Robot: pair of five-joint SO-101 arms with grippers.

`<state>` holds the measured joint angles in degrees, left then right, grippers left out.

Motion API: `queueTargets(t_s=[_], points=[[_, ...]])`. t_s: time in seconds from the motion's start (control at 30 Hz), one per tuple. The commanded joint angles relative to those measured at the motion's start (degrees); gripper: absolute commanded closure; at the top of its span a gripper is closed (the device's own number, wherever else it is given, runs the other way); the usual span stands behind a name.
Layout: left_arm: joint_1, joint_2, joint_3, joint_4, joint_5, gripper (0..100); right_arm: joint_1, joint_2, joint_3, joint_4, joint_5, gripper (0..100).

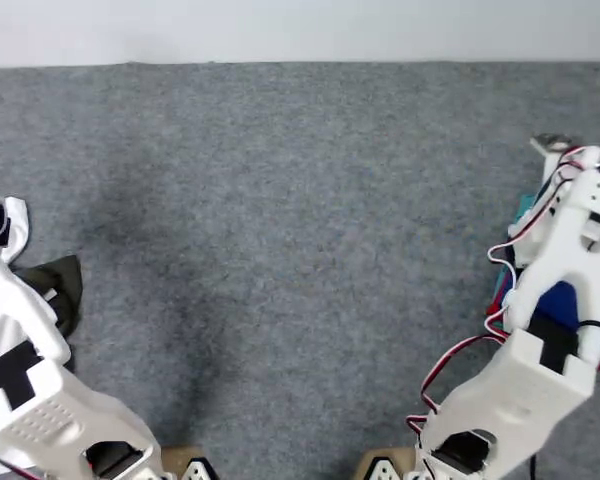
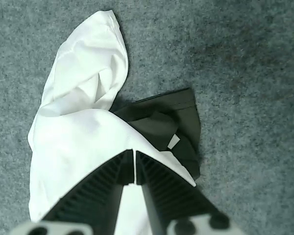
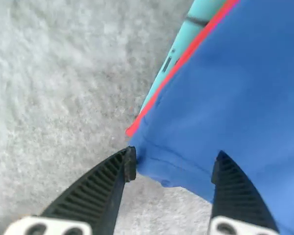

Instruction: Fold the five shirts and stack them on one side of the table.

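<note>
A crumpled white shirt (image 2: 83,122) lies on the grey table mat, overlapping a dark shirt (image 2: 171,122). My left gripper (image 2: 135,159) is shut, its tips over the white cloth; no cloth shows between the fingers. At the table's left edge in the high view lie the white shirt (image 1: 15,222) and the dark shirt (image 1: 58,285), beside the left arm. A blue shirt (image 3: 235,88) tops a stack with a red shirt (image 3: 186,51) and a teal shirt (image 3: 179,49) peeking out beneath. My right gripper (image 3: 175,166) is open, its fingers on either side of the blue shirt's corner.
The grey mat (image 1: 300,230) spans the table's middle between the two arms. The stack with the blue shirt (image 1: 552,305) sits at the right edge under the right arm (image 1: 540,370). A pale wall borders the far edge.
</note>
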<state>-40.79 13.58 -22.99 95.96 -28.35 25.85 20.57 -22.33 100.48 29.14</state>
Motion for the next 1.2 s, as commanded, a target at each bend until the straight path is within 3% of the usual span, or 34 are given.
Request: queueTargets(t_s=[0.0,0.1,0.23,0.63,1.03,1.17], points=[[0.1,-0.4,-0.4,-0.8,0.0,98,1.5,-3.6,-5.1,2.2,-0.2,76.0],[0.0,-0.4,-0.4,-0.8,-0.1,98,3.8,-3.1,-6.2,1.9,4.0,82.4],[0.0,-0.4,-0.4,-0.9,-0.1,98,6.5,-1.9,-6.1,0.3,9.0,99.4],[0.3,-0.4,-0.4,-0.9,0.2,98,0.6,10.2,-6.0,2.3,4.5,98.8],[-0.1,-1.1,-7.8,4.3,0.1,98,0.0,-14.3,-5.8,2.5,4.5,98.7],[-2.5,-1.0,-7.3,4.7,-0.5,97,-1.5,-20.3,0.2,2.6,1.7,97.6]])
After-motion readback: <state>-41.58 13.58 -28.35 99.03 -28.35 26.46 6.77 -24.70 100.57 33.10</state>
